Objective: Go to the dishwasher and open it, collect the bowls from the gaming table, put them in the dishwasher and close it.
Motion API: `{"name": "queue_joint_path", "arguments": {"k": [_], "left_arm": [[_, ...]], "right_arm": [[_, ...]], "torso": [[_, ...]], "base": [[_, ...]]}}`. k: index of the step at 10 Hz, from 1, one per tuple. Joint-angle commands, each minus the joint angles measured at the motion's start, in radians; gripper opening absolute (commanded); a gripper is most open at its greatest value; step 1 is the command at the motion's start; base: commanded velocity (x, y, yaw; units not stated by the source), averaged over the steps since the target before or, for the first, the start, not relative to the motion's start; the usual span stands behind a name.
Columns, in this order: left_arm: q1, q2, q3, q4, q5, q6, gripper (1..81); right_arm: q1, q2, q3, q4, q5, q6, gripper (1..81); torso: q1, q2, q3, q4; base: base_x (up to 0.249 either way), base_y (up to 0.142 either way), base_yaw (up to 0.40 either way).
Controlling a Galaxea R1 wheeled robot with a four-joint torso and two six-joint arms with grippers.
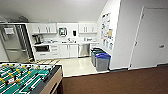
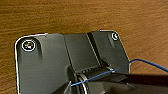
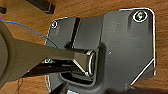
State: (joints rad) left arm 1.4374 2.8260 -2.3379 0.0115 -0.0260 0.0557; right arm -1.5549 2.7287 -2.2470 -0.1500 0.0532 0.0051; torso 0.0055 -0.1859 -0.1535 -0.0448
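1. Whether the left or right jaws are open or closed cannot be told from the wrist views; a thin blue cable [image 2: 140, 61] crosses the left wrist picture above a black device.
2. The brown, finely ribbed carpet [image 1: 120, 82] covers the near floor and gives way to glossy pale flooring [image 1: 75, 66] in the kitchenette.
3. The built-in dishwasher with a brushed stainless-steel front [image 1: 84, 50] sits closed under the white tabletop [image 1: 67, 43], far ahead.
4. Left of the dishwasher run flat white cabinet doors [image 1: 68, 50]; white wall cupboards [image 1: 87, 28] hang above it.
5. Right of the dishwasher, nearer the camera, stand grey boxy bins, the front one blue-lidded [image 1: 102, 61].
6. Well in front of the dishwasher, at lower left, stands a wooden table-football table with a green field [image 1: 27, 78].
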Motion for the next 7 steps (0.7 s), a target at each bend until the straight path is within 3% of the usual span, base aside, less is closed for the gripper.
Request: {"name": "queue_joint_path", "arguments": {"k": [1,7], "left_arm": [[-0.064,-0.008,0.011,0.002,0.046,0.007,81.1],[-0.061,-0.003,0.011,0.001,0.046,0.006,81.1]], "right_arm": [[0.052,-0.015,0.012,-0.006,-0.047,-0.001,81.1],[0.055,-0.008,0.0,0.001,-0.046,0.001,81.1]], "torso": [[0.0,0.0,0.0,0.0],[0.0,0.0,0.0,0.0]], "base": [[0.133,0.0,0.0],[0.133,0.0,0.0]]}}
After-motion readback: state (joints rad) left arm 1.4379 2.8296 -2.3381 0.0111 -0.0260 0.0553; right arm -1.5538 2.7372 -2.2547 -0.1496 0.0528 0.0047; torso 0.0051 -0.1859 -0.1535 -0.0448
